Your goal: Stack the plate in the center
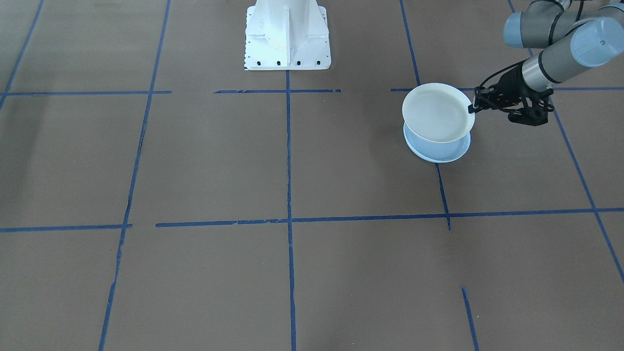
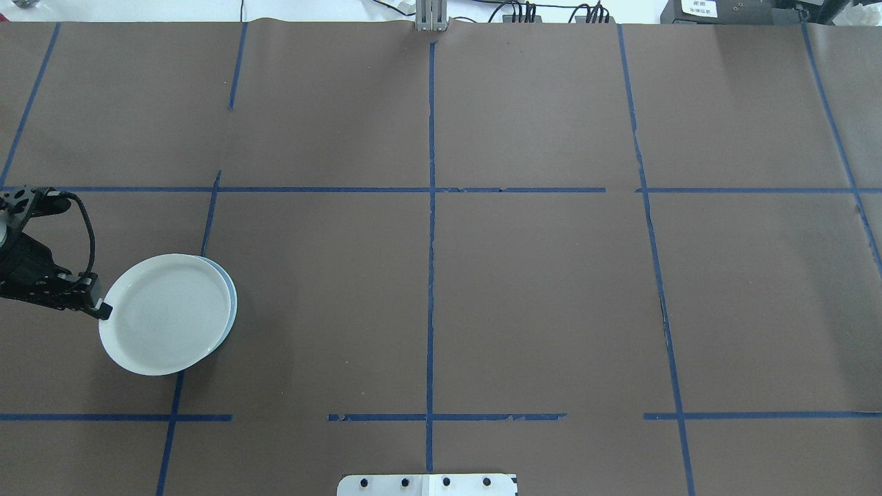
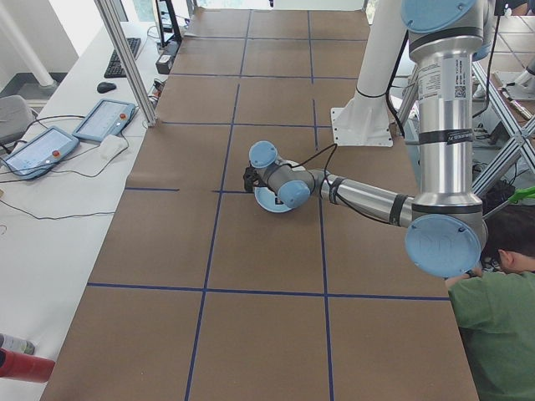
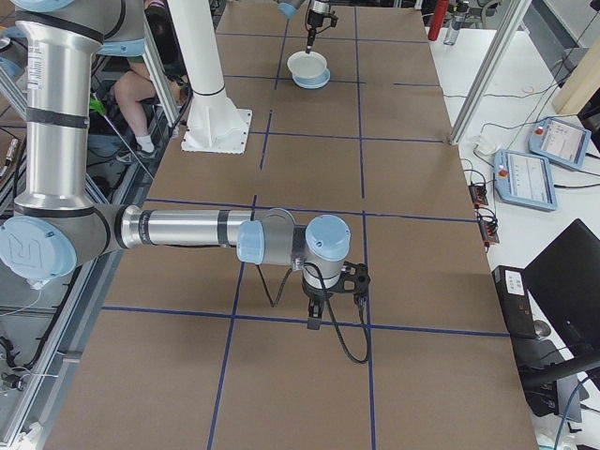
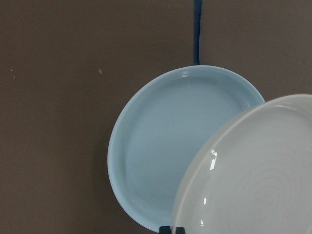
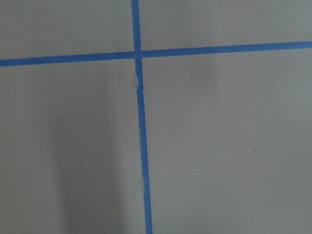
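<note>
Your light-blue plate [image 5: 161, 146] lies flat on the desk [image 2: 441, 275], over a blue tape line [image 1: 442, 192]. Taking that plate as the reference: the left gripper [image 2: 102, 311] sits just beyond its rim on the side away from the desk's middle, jaws closed on the edge of a glossy white plate [image 2: 165, 313] with faint concentric ripples. You will see in the left wrist view that the white plate is raised above the light-blue one and overlaps only part of it, most of the blue inside remaining uncovered there. In the overhead view the white plate hides nearly all of the light-blue one, leaving a thin crescent of blue rim on the side toward the desk's middle. Whether the two plates touch cannot be told.

The right gripper [image 4: 316, 317] is well apart from the light-blue plate, toward the far end of the desk, hanging over a crossing of tape lines. You cannot tell from these views how its jaws stand.
</note>
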